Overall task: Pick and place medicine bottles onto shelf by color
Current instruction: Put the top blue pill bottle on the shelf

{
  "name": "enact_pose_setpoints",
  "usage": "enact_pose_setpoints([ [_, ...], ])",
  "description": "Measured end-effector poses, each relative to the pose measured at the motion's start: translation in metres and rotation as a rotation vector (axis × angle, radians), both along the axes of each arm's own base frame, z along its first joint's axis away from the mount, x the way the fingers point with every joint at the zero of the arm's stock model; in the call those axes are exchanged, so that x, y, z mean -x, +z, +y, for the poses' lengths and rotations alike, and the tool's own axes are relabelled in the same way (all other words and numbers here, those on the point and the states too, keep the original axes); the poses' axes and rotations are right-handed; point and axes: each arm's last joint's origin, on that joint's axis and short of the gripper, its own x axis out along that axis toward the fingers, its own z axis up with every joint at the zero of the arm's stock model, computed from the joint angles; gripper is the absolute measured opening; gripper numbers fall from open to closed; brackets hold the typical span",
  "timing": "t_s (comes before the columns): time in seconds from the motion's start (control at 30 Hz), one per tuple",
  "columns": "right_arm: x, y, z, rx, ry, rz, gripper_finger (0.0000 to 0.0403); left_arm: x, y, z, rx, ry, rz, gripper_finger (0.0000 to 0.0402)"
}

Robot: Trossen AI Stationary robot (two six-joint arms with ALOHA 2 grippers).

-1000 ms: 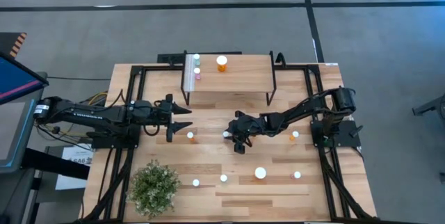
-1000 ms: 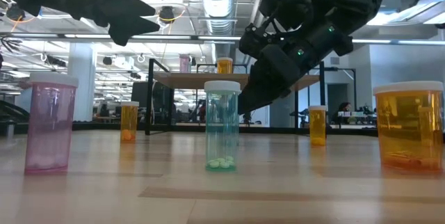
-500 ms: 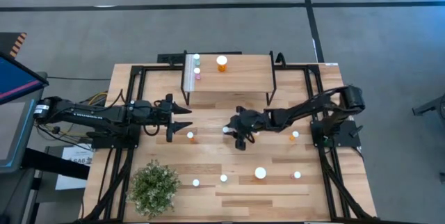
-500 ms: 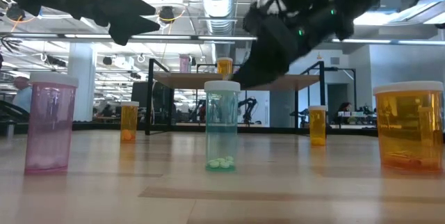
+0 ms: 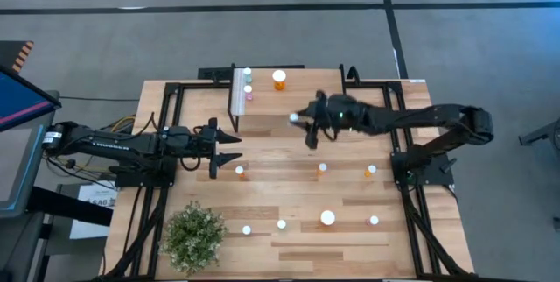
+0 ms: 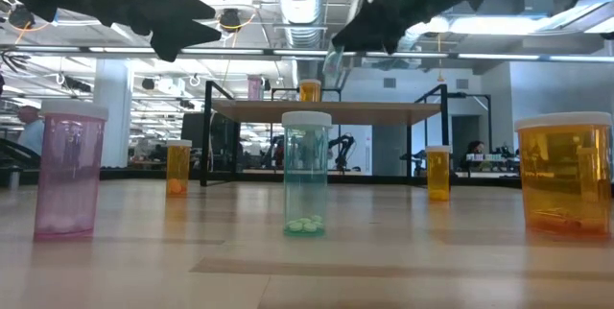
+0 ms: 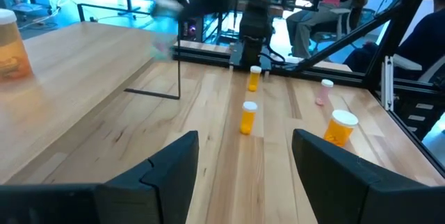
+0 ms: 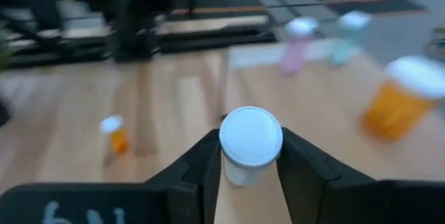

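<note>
My right gripper (image 5: 304, 124) is shut on a small pale blue-green bottle (image 5: 295, 117) and holds it in the air over the near part of the shelf (image 5: 306, 98). A large orange bottle (image 5: 279, 78), a pink one (image 8: 299, 43) and a blue-green one (image 8: 351, 36) stand on the shelf's plank. My left gripper (image 5: 234, 149) hovers open over the table's left half, just beyond a small orange bottle (image 5: 239, 172). Several more bottles stand on the tabletop, among them two small orange ones (image 5: 322, 168) (image 5: 371, 171) and a large one (image 5: 327, 218). My right gripper pinches the bottle between its two fingers (image 8: 205, 161), just under the white cap (image 8: 250, 136). The fingers come from the table's right, slanting a little downward. The bottle is lifted clear, above the shelf top, cap upward.
A bushy green plant (image 5: 194, 236) stands at the near left corner. A pink bottle (image 6: 67, 170), a blue-green one (image 6: 307, 170) and the large orange one (image 6: 566, 175) stand near the front edge. The shelf's right part is bare wood (image 5: 319, 85). People sit beyond the table (image 7: 327, 8).
My right gripper has risen from the table's middle with the bottle and swung toward the far edge, until it hangs over the near part of the shelf. The bottle has gone from standing on the tabletop to being lifted clear above shelf height.
</note>
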Motion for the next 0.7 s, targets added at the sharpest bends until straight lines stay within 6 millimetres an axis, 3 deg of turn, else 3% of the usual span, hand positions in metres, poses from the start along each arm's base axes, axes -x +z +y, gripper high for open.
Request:
enact_pose_setpoints([
  [0.23,0.001,0.028,-0.05,0.023,-0.115,0.041,0.0145,0.0,0.001,0.0,-0.001,0.004,-0.007,0.022],
  [0.5,0.001,0.018,-0.106,-0.061,-0.181,0.111,0.0144,0.0,0.001,0.0,-0.003,0.003,-0.007,0.022],
  [0.7,-0.006,0.001,-0.127,-0.096,-0.197,0.149,0.015,0.0,0.001,0.0,-0.004,0.003,-0.007,0.022],
])
